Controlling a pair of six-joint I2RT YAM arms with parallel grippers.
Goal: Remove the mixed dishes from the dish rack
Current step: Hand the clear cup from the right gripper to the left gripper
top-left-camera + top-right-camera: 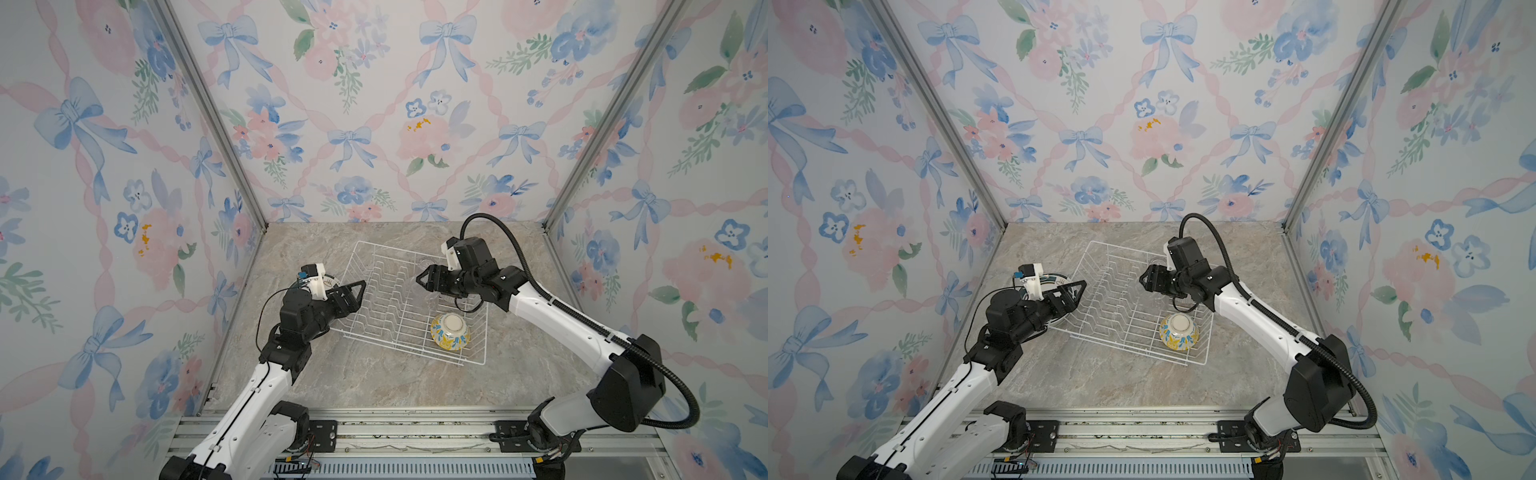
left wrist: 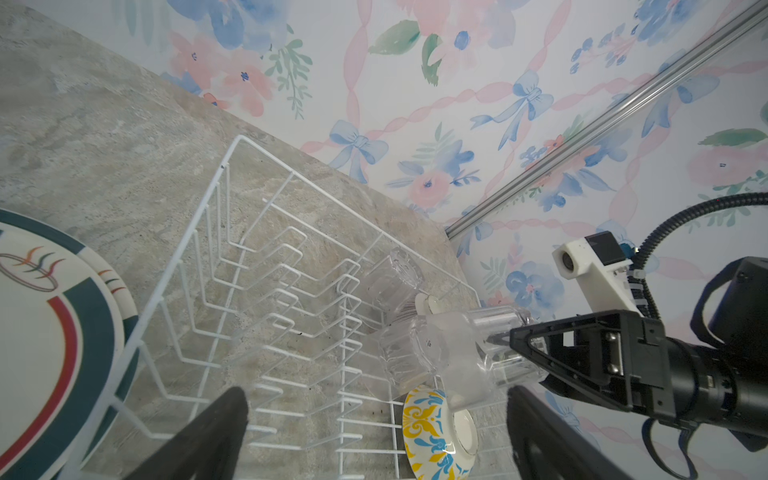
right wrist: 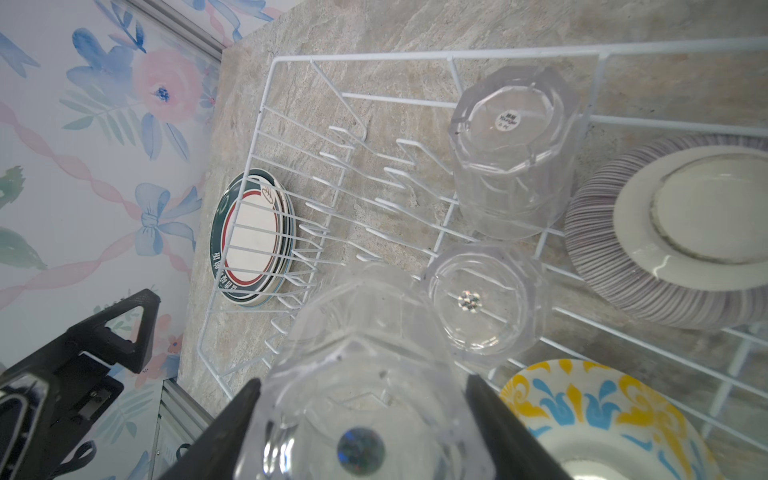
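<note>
Right gripper (image 3: pixel 361 384) was seen clamped on an upturned clear glass cup (image 3: pixel 357 332) above the dish rack (image 1: pixel 386 291). A labelled cup (image 3: pixel 511 153), a middle cup (image 3: pixel 484 299), the purple-striped bowl (image 3: pixel 665 232) and the floral bowl (image 1: pixel 450 331) were found inverted inside it. Left gripper (image 2: pixel 376 395) was held wide apart near stacked plates (image 3: pixel 253 237) lying just outside the rack.

Upside-down yellow-blue floral bowl (image 1: pixel 1179 331) in dish rack (image 1: pixel 1117 299)

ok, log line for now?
right pincer: shut on glass cup | left pincer: open, empty | dish rack: two cups, two bowls
</note>
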